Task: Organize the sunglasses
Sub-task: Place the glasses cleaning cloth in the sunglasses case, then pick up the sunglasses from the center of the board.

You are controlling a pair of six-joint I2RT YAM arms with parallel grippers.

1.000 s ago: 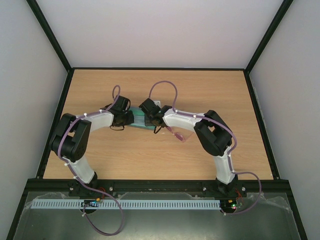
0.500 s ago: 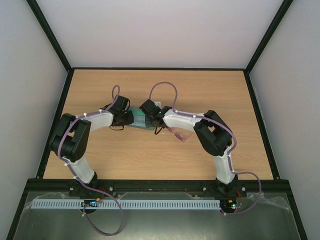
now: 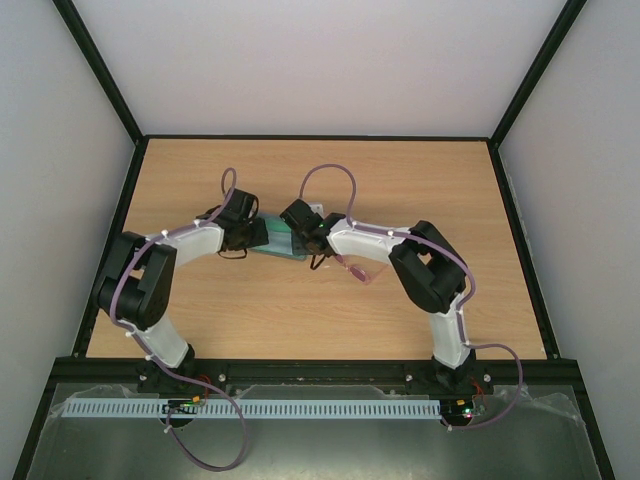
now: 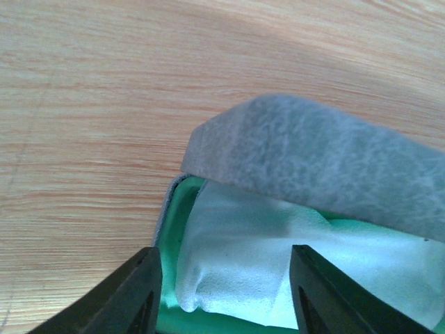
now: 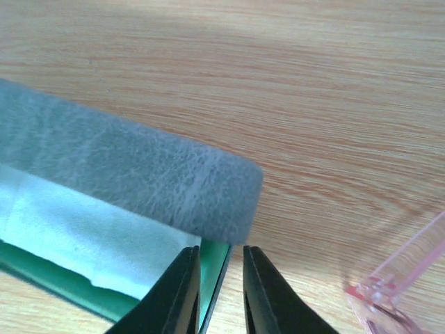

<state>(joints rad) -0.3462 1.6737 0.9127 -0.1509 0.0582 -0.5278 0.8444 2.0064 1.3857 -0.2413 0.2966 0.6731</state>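
Two grippers meet at the open grey case (image 3: 272,240) mid-table (image 3: 420,180), cloth (image 4: 243,236) inside. Your left gripper (image 4: 226,278) is wide; your right gripper (image 5: 221,268) is narrow astride its right end, grip unclear. Sunglasses (image 5: 396,278) lie just right.

A: From where is the case (image 3: 272,240) seen?
B: From high behind the arm bases, looked down on from afar. Each end is filmed close up by a wrist camera.
A: What is shared?
B: The case by all three; the sunglasses (image 5: 389,296) right of it by two.
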